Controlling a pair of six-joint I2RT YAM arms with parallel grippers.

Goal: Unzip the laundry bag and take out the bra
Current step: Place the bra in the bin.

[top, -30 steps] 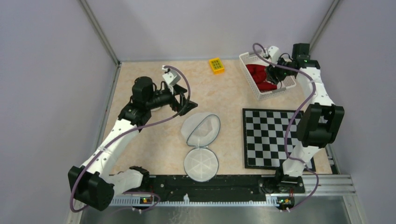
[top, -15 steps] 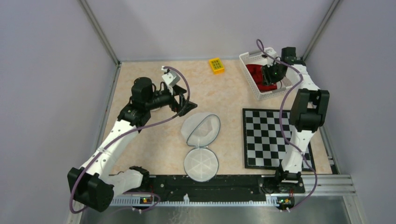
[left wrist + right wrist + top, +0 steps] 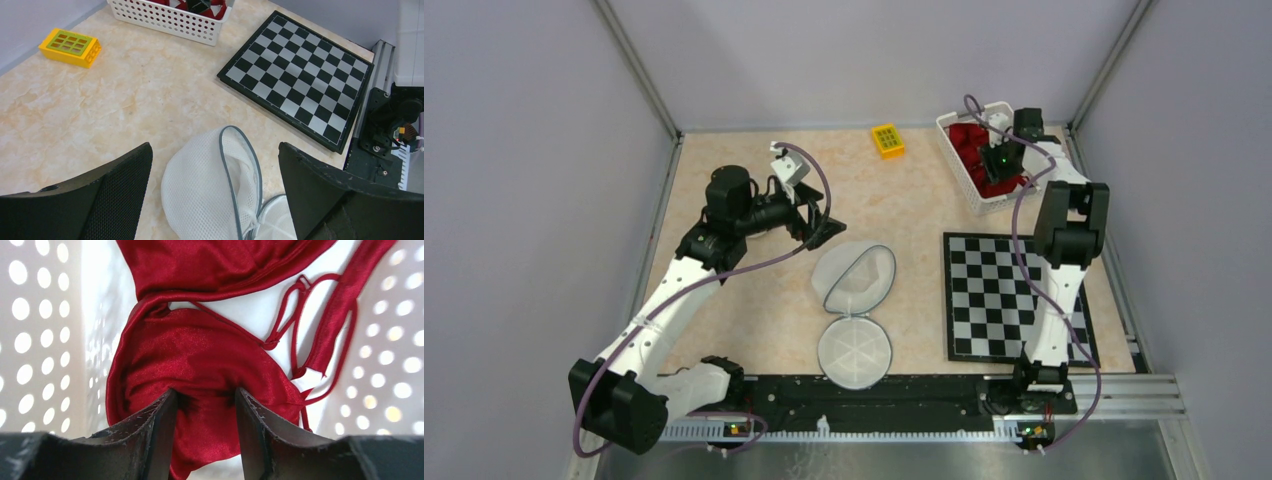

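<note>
Red bra [image 3: 200, 350], one, under right gripper [image 3: 206, 394], left gripper [image 3: 215, 150] released, one laundry bag [image 3: 197, 187]

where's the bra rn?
Top view: the bra is in the far right corner, inside the white basket, beyond the chessboard. The right gripper is down at it, fingers apart.

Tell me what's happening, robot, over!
Left gripper open, hovering over the unzipped laundry bag. Right gripper down in the white basket, fingers apart at the red bra. Nothing in the way.
</note>
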